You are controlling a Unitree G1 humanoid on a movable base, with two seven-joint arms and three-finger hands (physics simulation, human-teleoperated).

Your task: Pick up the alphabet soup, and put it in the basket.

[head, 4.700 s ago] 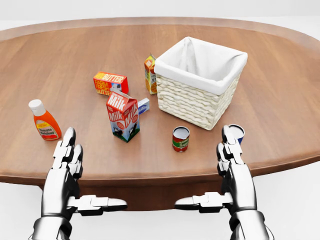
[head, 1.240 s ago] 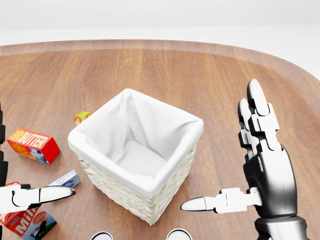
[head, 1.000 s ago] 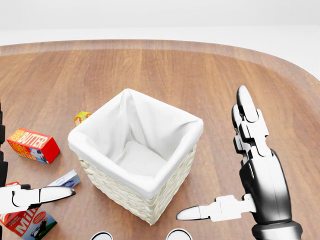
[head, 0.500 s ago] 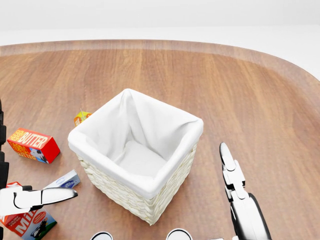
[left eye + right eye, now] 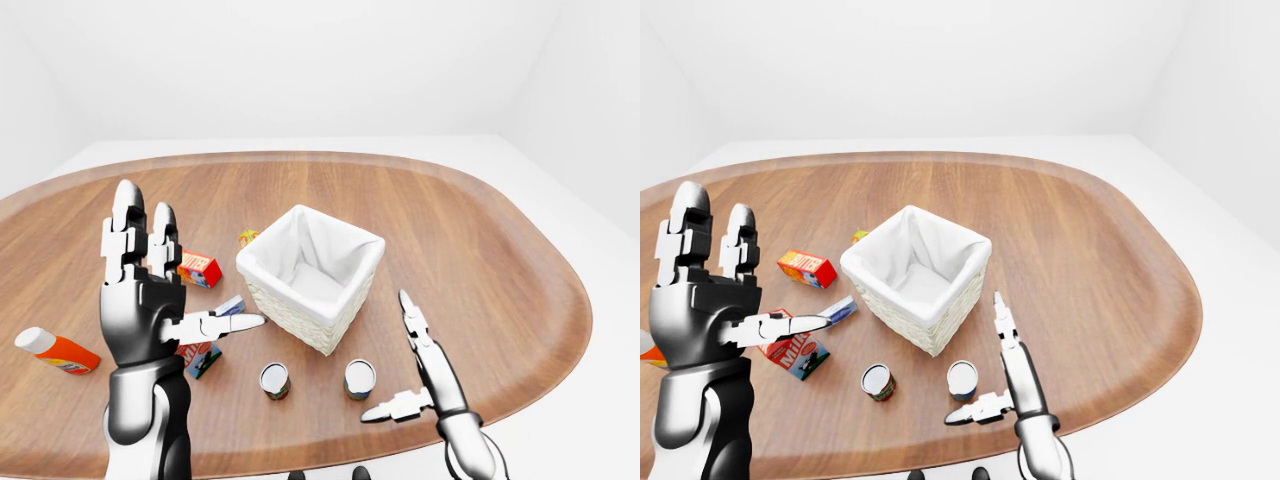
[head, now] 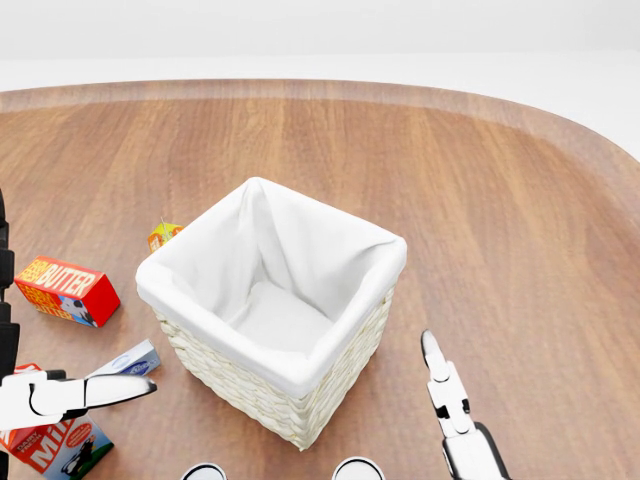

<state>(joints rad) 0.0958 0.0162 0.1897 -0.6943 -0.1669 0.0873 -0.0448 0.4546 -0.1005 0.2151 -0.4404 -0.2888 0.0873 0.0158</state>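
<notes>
basket (image 5: 311, 268) mid-table (image 5: 480, 250), two cans (image 5: 274, 380) below (left-eye view)

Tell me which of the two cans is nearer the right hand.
The blue-sided can, right of the red-and-green can, just left of the right hand.

A wide oval wooden table (image 5: 480, 240) is carrying everything here, with a white-lined wicker basket (image 5: 310, 275) sitting near its middle. Just below the basket in the left-eye view, two cans are standing upright and apart: a can with a red and green label, and the blue-and-white alphabet soup to its right. To the basket's left a butter box (image 5: 200, 268), a milk carton (image 5: 795, 354), a small orange carton (image 6: 163, 235) and an orange bottle (image 5: 57, 351) are lying scattered.
</notes>
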